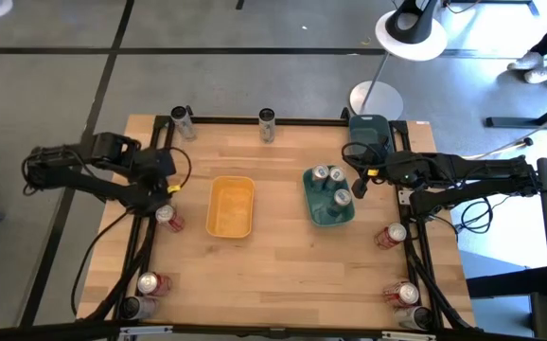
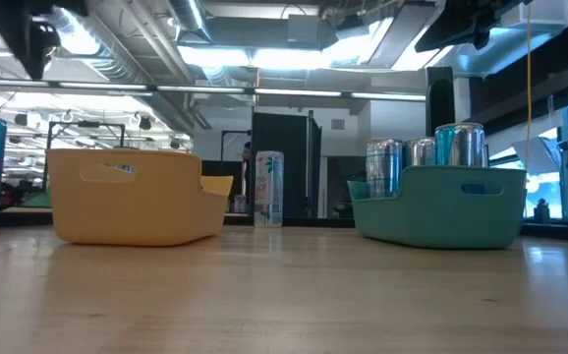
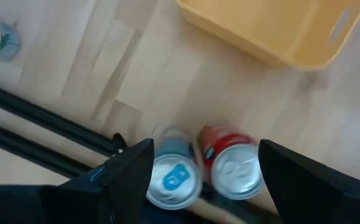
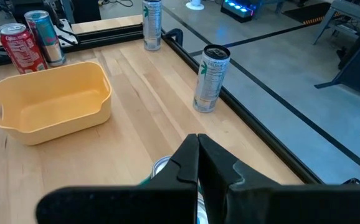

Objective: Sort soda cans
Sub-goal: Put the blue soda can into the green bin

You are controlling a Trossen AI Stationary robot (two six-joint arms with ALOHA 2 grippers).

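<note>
Two tools were under my control. My left tool (image 3: 198, 177) hung with its fingers apart above a pair of cans at the desk's left edge, straddling a red can (image 3: 231, 168) and a silver-blue can (image 3: 172, 177) that stood touching each other; neither finger was clamped on either one. Just beyond them sat the empty yellow tray (image 1: 231, 206) on the wooden desk (image 1: 283, 275). My right tool (image 4: 197, 163) was pressed together, holding nothing, over the teal tray (image 1: 328, 210), which held three silver-topped cans (image 1: 330, 182). Two white cans (image 1: 268, 123) stood along the far rail, and more red cans (image 1: 393, 235) waited near both side edges and the near corners.
</note>
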